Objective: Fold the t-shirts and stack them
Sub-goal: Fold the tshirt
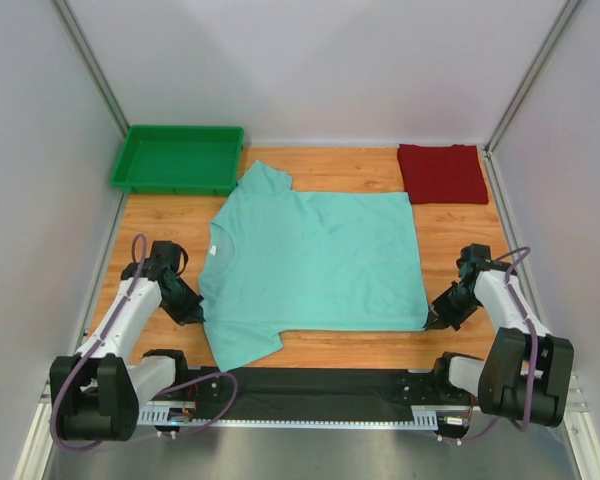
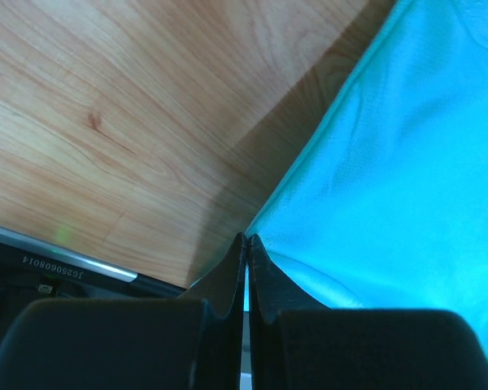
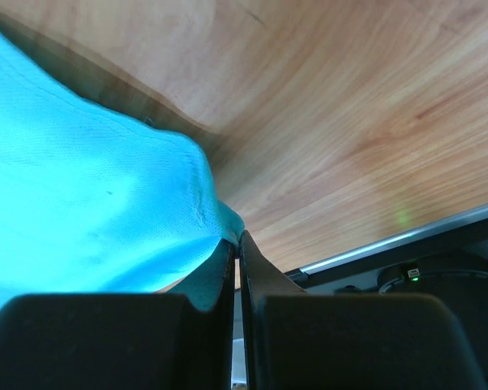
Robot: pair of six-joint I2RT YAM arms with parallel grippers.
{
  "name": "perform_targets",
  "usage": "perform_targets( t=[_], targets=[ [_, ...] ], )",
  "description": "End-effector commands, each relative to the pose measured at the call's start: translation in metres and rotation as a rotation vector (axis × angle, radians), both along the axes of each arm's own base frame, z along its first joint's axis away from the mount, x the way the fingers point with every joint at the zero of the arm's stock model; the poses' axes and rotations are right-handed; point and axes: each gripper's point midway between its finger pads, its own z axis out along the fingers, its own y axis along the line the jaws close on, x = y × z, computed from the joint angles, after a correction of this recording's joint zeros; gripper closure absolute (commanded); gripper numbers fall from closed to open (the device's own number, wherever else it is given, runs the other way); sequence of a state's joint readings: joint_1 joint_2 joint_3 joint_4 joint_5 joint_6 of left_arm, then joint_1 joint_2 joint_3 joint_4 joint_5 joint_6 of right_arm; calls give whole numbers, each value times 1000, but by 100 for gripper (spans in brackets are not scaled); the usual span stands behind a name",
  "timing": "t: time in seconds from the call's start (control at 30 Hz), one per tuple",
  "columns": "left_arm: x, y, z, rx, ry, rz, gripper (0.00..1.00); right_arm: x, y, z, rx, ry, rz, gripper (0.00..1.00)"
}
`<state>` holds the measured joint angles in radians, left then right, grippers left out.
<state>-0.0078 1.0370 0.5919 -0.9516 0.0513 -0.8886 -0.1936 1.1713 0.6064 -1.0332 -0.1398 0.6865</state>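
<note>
Surface: light wooden table top (image 1: 445, 225), grain visible, seen close in both wrist views | Surround: plain pale grey walls (image 1: 320, 70) at the back and both sides, with slanting metal posts (image 1: 93, 75) at the corners | Near edge: black strip (image 1: 320, 385), then a brushed metal ledge (image 1: 300, 450) | Light: even, with soft shadows.

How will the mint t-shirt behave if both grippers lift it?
Probably floppy: the mint t-shirt lies thin and flat, so its middle should sag between the left gripper and right gripper. Likely light. Only small edge pinches show, so it may slip.
</note>
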Motion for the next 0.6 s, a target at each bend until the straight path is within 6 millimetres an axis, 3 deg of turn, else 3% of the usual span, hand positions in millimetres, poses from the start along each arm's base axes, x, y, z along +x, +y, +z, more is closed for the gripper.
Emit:
perform_targets(
  t=[0.0,0.17,0.33,0.57],
  targets=[
    [26,0,17,1,-59,-76,100,25,-13,13,-53,-59,40,100],
    [70,-1,35,1,-118,-135,100,60,-18,19,-48,-106,97,100],
    [116,-16,46,-25,-157,-205,100,93,-20,27,-27,-152,128,100],
    [158,-18,47,-14,-158,-223,100,126,-17,23,19,-181,164,100]
  ],
)
